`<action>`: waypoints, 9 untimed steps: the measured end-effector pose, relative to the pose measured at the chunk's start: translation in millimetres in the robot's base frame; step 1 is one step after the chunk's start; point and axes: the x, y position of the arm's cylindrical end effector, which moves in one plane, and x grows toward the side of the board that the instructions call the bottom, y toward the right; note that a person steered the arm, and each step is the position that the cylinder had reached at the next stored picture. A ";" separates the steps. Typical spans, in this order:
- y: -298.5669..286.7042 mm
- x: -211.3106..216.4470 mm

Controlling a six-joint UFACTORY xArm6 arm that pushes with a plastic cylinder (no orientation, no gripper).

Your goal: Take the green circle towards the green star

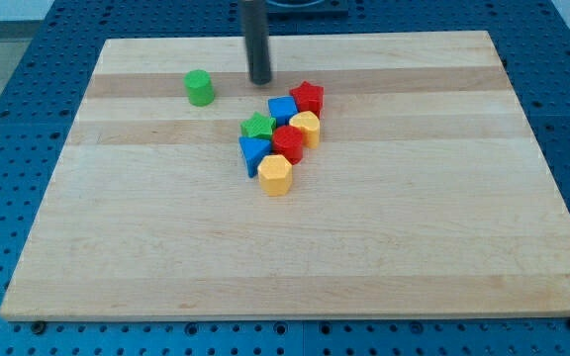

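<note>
The green circle [200, 87] stands alone on the wooden board [295, 247], towards the view's top left. The green star [258, 127] lies at the left edge of a tight cluster near the board's middle, down and to the right of the circle. My tip [260, 80] rests on the board to the right of the green circle and above the green star, touching neither.
The cluster beside the green star holds a red star [308, 97], a blue cube [282, 110], a yellow block [306, 128], a red block [287, 142], a blue triangle [253, 154] and a yellow hexagon [276, 175]. A blue pegboard surrounds the board.
</note>
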 end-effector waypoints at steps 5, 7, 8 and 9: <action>1.6 -54.7; -131.2 -31.8; -133.2 6.0; -99.1 24.4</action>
